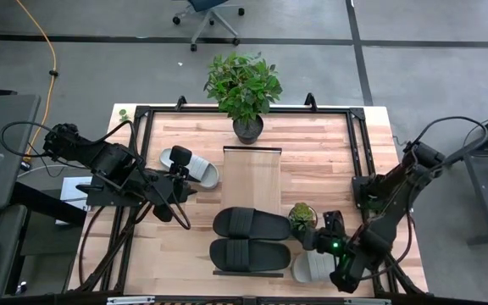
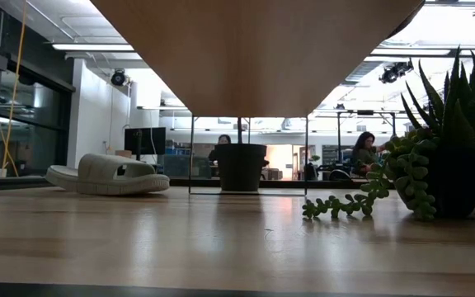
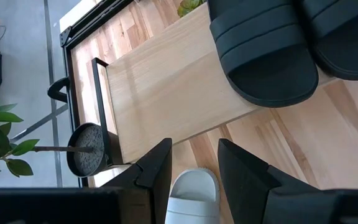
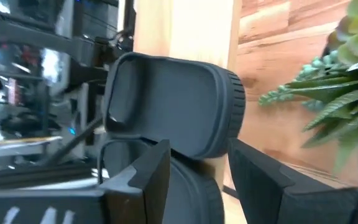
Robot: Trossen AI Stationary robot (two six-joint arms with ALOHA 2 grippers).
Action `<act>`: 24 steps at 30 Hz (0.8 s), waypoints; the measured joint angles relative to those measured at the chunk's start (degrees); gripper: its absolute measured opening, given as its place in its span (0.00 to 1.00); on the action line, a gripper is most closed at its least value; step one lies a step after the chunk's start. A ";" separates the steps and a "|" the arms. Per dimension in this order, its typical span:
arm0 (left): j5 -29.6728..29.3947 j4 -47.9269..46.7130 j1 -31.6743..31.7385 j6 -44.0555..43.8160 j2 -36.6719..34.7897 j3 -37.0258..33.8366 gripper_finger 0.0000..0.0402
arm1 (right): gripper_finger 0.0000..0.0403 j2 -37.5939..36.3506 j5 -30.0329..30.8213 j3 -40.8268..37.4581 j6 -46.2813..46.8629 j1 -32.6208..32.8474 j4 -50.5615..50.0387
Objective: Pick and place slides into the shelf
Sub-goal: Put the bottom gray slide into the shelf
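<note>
High view is showing two black slides [image 1: 250,239] lying side by side on the lower half of the shelf [image 1: 251,174], one grey slide [image 1: 190,167] sitting left of it under the left gripper [image 1: 179,176]. Both pincers are standing partly open, the left's fingers hanging well above the grey slide without apparently touching it. Right gripper [image 1: 326,230] is hovering lower right, seemingly over the other grey slide [image 1: 313,267], beside a small succulent [image 1: 302,214].
</note>
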 joint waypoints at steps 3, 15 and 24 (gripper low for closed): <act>0.01 -0.02 -0.01 0.16 0.00 0.00 0.29 | 0.38 0.00 -4.91 4.19 -0.36 0.72 -7.29; 0.04 -0.07 0.00 2.28 0.00 0.00 0.29 | 0.38 -0.02 -25.05 18.67 -4.71 3.83 -23.44; 0.04 -0.07 0.07 3.04 0.00 0.00 0.29 | 0.38 -0.22 -36.34 30.66 -6.63 3.92 -38.91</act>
